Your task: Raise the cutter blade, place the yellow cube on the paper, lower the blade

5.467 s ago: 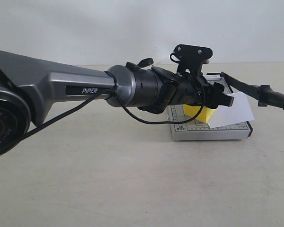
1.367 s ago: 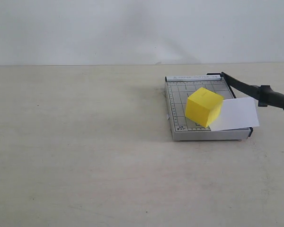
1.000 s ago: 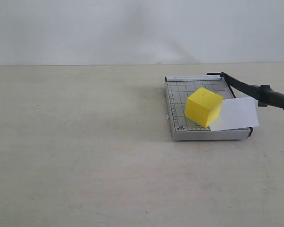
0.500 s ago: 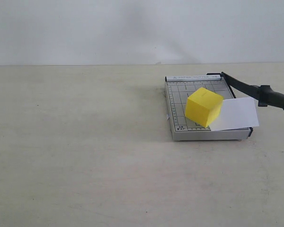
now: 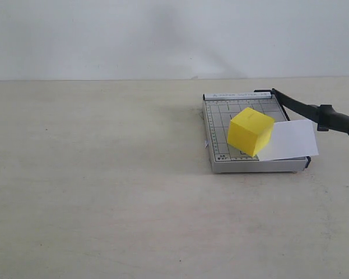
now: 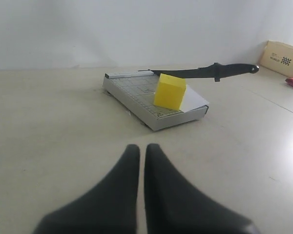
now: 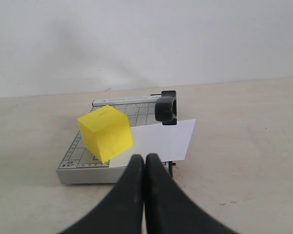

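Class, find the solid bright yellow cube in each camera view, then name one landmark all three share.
Exterior view: the solid bright yellow cube sits right of centre on the grey gridded trimmer board.
Left wrist view: the cube stands on that board, before the long black cutter blade.
Right wrist view: the cube stands beside the plain white paper sheet.
Shared landmark: the blade's thick handle.

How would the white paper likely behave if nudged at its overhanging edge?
Probably floppy: the paper is thin and juts unsupported past the trimmer board. It would likely pivot, not slide freely, since the yellow cube seems to weigh down one edge.
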Controlling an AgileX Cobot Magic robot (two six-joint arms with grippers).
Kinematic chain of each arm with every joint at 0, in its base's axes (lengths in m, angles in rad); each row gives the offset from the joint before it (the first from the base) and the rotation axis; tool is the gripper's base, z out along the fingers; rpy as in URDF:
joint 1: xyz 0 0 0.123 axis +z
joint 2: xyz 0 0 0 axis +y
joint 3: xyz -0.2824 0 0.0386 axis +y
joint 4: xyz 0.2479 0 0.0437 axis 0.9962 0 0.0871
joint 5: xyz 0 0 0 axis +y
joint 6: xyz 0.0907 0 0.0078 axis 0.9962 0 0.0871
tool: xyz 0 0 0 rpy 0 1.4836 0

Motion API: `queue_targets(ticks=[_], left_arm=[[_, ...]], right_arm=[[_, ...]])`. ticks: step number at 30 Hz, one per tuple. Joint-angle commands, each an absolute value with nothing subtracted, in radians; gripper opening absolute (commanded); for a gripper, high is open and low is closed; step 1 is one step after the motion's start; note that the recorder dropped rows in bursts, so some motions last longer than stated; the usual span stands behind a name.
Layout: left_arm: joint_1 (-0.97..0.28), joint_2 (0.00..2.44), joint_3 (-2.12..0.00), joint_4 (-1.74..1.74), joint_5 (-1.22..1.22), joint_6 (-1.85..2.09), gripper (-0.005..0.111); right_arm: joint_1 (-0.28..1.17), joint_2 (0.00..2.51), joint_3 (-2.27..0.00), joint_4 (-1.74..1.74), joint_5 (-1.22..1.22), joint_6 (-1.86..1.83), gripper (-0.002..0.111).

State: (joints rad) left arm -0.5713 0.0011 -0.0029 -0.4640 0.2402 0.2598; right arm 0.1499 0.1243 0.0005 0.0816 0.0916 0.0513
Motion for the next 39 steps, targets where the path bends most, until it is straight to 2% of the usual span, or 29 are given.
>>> queue_targets(ticks=[1,13,24,39], left_arm=[[-0.568,0.000,0.000,-0.516,0.221,0.355,0.004],[-0.568,0.000,0.000,-0.572,0.142,0.501,0.004],[-0.571,0.000,0.000,-0.357,0.149,0.175,0.004],[-0.571,0.000,0.000,-0.384,0.114,0.230,0.004]], right_arm=[[0.149,0.123,0.000,0.074,0.087,0.046,0.000],[0.149,0.123,0.000,0.074,0.087,0.046,0.000],[0.149,0.123,0.000,0.074,0.087,0.046,0.000],[0.149,0.123,0.000,0.074,0.087,0.046,0.000]])
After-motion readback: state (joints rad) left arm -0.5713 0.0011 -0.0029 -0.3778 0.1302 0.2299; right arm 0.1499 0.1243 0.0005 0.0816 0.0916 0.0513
